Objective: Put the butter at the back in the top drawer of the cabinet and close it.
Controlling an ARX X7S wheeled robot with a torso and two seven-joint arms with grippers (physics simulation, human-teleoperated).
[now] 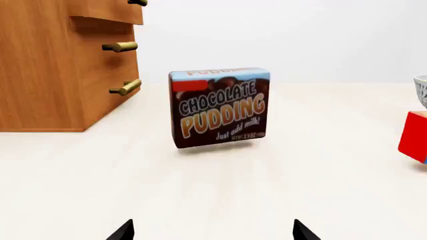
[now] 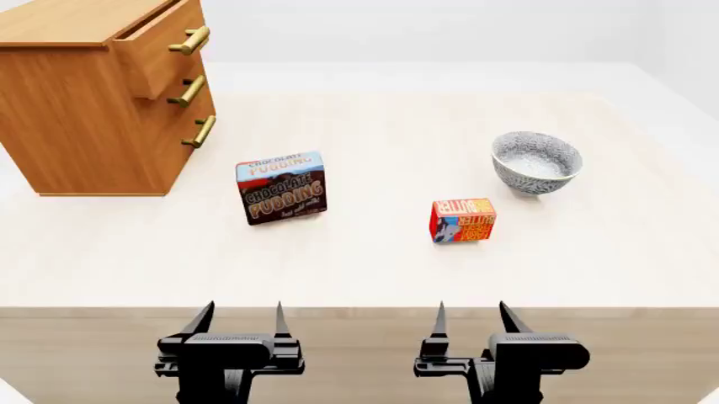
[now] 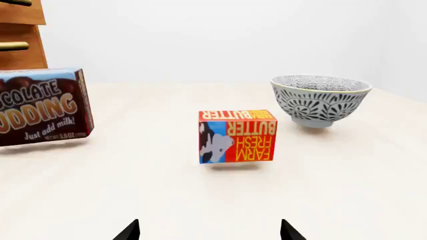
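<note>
At far left of the head view sits the cabinet (image 2: 84,109), back-left on the table (image 2: 371,269) w/ its side close to the table's left edge; top drawer (image 2: 151,52) sticks out a bit past the two below, its brass handle (image 2: 190,40) facing right over the tabletop; bare wood in front of the drawer faces, nothing near them. Next rightward, chocolate pudding box (image 2: 282,187) stands upright, apart from the cabinet, label toward the robot; left wrist view shows it dead ahead w/ clear surface all round it. Wide bare strip btwn pudding box & the butter (image 2: 463,220); butter stands right of centre, lettering upside down, blue-white patch on its left part; right wrist view has it straight ahead, well apart from both neighbours. Patterned grey bowl (image 2: 537,162) sits behind & right of the butter, not touching, closer to the table's right edge. Near edge of the table runs across just beyond both claws. Left gripper (image 2: 239,318): fingers spread wide, holding nothing, touching nothing, hanging short of the near edge; right gripper (image 2: 471,316): same, fingers parted wide, empty, also short of the edge, roughly in line w/ the butter.
</note>
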